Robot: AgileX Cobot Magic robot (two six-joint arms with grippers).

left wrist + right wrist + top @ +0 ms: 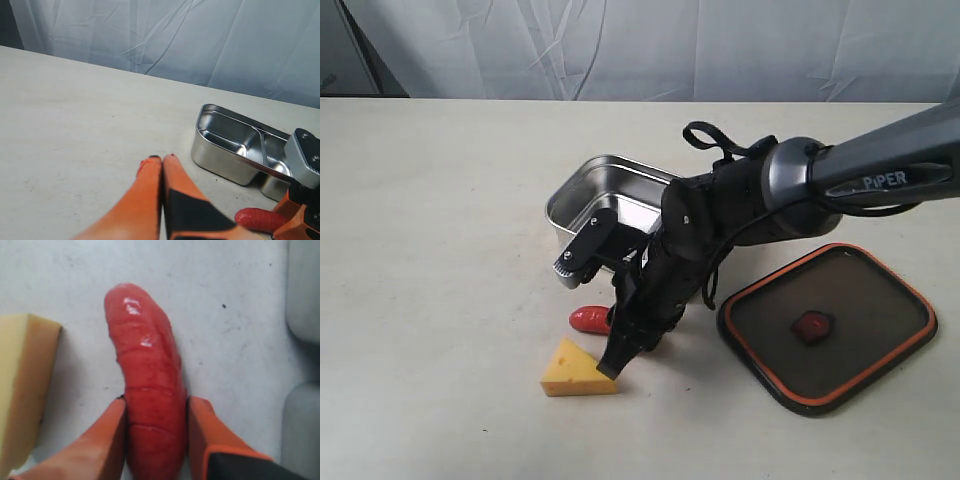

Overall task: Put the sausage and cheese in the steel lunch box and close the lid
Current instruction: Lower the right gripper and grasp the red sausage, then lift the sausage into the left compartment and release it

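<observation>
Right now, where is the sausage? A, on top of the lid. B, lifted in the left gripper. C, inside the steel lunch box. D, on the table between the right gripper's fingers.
D: the right wrist view shows the sausage lying on the table, with the right gripper down over it and its orange fingers against both sides.

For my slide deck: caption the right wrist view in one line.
Right hand straddles the sausage on the table, fingers against both its sides; cheese alongside.
</observation>
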